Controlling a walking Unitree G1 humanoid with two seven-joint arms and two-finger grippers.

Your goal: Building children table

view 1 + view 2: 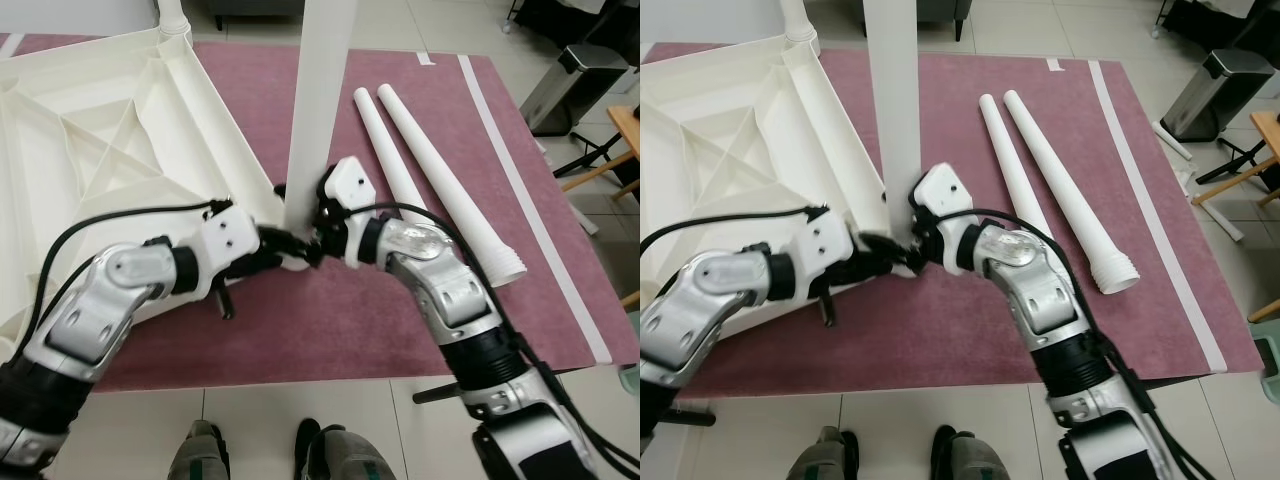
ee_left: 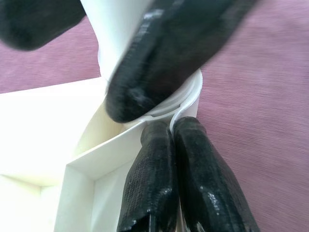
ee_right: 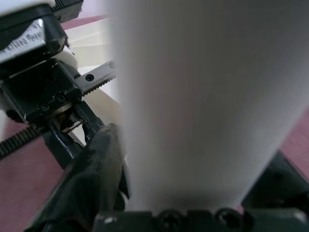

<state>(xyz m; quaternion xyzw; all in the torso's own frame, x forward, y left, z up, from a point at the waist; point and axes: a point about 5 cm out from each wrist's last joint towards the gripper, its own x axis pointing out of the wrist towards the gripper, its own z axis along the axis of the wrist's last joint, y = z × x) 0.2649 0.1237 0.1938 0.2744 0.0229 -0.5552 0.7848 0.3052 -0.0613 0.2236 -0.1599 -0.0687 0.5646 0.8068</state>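
Above tiled floor, maroon-covered table (image 1: 330, 330) holds upturned tabletop (image 1: 90, 150). R gripper (image 1: 305, 225) clamps upright leg (image 1: 320, 100) at tabletop's corner; leg's top cut off. L gripper (image 1: 290, 250) pinched shut on corner rim (image 2: 186, 104).

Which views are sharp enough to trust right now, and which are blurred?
Left eye view: evenly lit, sharp on the upright leg and tabletop. Right wrist view: the leg is a close blur. Left wrist view: the right end effector is soft, the left end effector sharper.
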